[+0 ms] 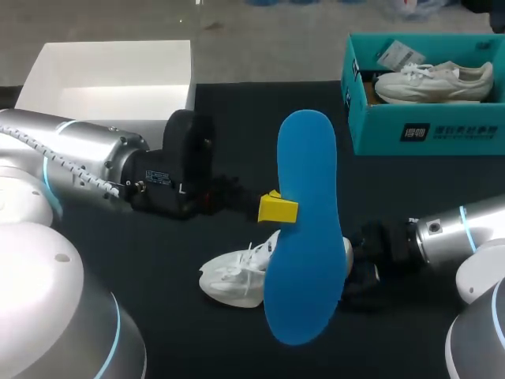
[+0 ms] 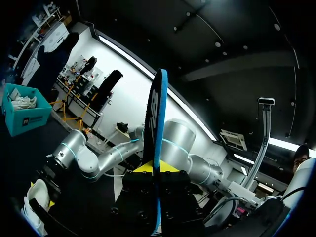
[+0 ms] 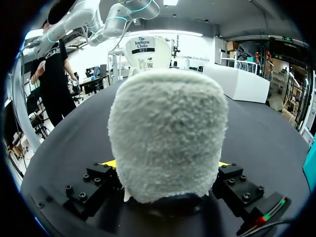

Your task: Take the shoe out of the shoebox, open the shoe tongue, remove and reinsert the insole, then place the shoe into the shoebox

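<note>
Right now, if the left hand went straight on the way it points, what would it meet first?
Probably the right arm: in the left wrist view it lies directly beyond the blue insole that the left hand holds. Depth is unclear, so it may pass above it.

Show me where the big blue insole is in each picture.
Head view: blue insole at centre, its edge pinched by the left arm's fingers.
Left wrist view: edge-on between those same fingers.
Right wrist view: not in it; the white shoe fills it.
Shared landmark: the white shoe, in all three.
</note>
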{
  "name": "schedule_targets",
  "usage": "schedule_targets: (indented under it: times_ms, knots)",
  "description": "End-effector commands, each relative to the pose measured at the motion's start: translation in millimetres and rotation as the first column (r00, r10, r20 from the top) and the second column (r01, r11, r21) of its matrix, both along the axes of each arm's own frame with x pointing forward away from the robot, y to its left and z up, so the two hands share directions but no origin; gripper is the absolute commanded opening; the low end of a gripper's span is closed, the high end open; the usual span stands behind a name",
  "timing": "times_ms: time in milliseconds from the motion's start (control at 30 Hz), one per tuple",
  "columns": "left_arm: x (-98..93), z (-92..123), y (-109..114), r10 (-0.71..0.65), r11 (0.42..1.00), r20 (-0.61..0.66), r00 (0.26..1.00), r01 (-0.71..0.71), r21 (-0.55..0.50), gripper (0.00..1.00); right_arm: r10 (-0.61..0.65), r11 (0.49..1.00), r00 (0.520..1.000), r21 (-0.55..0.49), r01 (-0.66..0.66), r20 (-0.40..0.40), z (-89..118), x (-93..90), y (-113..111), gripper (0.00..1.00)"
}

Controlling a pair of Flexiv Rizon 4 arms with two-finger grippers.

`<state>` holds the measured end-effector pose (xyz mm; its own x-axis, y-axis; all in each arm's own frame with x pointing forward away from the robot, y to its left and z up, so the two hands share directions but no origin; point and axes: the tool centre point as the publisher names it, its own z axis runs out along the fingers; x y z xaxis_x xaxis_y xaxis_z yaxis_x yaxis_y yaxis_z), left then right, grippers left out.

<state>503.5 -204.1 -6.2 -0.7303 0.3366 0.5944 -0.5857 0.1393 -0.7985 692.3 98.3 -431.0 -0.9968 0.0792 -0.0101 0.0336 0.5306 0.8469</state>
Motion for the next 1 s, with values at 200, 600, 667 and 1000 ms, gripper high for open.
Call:
schedule_targets:
  times_ms: [200,600,667,1000]
  knots:
    - [0.1,0,-1,0.000,1.000,0.000,1.000,0.000,-0.001,0.00,-0.008,0.999,1.000,-0.037,0.008,0.004,5,-1.7,1,1.00]
    - [0.1,0,-1,0.000,1.000,0.000,1.000,0.000,-0.001,0.00,-0.094,0.963,0.995,-0.257,0.083,-0.030,24,-6.6,-7,1.00]
    - [0.1,0,-1,0.000,1.000,0.000,1.000,0.000,-0.001,0.00,-0.094,0.963,0.995,-0.257,0.083,-0.030,24,-6.6,-7,1.00]
    - [0.1,0,-1,0.000,1.000,0.000,1.000,0.000,-0.001,0.00,-0.094,0.963,0.995,-0.257,0.083,-0.030,24,-6.6,-7,1.00]
